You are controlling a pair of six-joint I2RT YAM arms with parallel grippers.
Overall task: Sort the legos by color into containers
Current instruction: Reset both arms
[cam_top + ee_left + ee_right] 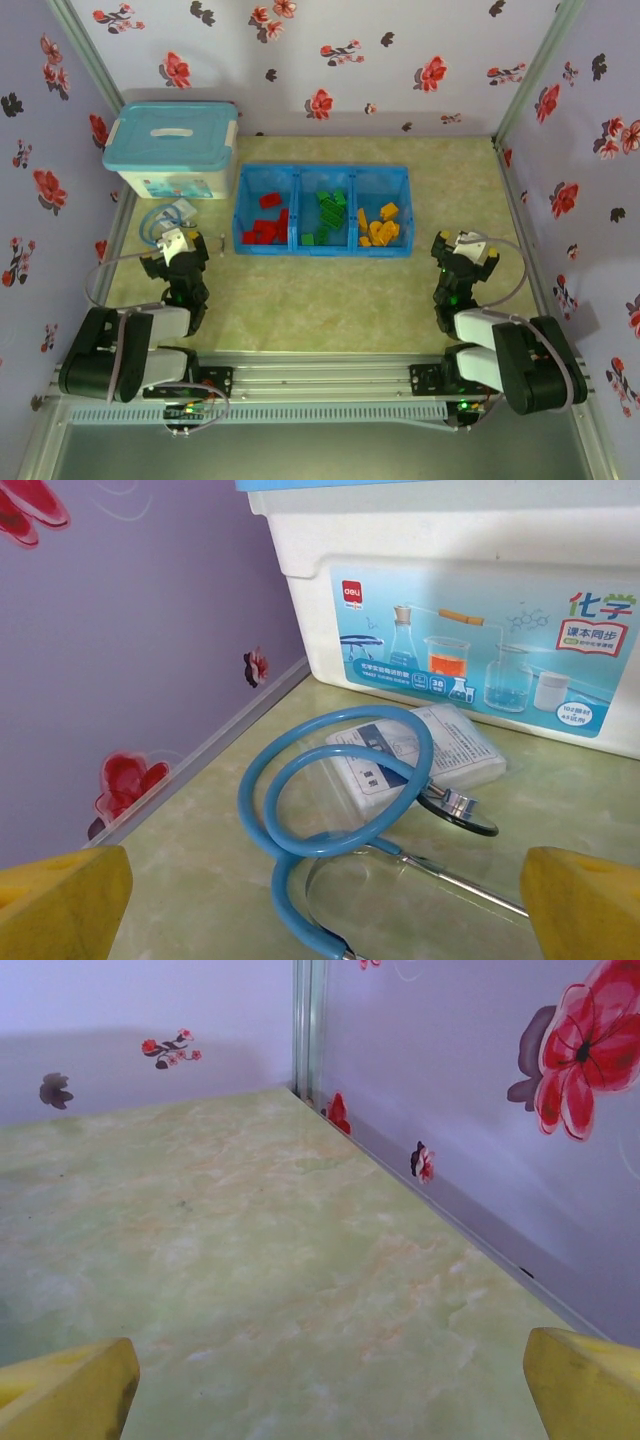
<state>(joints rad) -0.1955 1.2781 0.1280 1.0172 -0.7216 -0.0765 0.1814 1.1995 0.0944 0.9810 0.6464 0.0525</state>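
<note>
- My left end effector (180, 240) (322, 905) is open and holding nothing; its yellow foam pads (60, 905) sit wide apart at the edges of the wrist view.
- Just ahead of it, a blue-tubed stethoscope (330, 780) lies coiled over a clear plastic packet (420, 755). Beyond those stands the white storage box with a light-blue lid (175, 150).
- My right end effector (465, 248) (325, 1385) is also open and empty, with only bare green marbled counter (250, 1240) ahead of it.
- The bright blue three-compartment plastic tray (320, 250) rests ahead of both end effectors and between them.
- The small red plastic bricks (268, 222) fill the compartment nearest my left end effector, the green bricks (330, 212) the middle one, and the yellow-orange bricks (378, 226) the one nearest my right.
</note>
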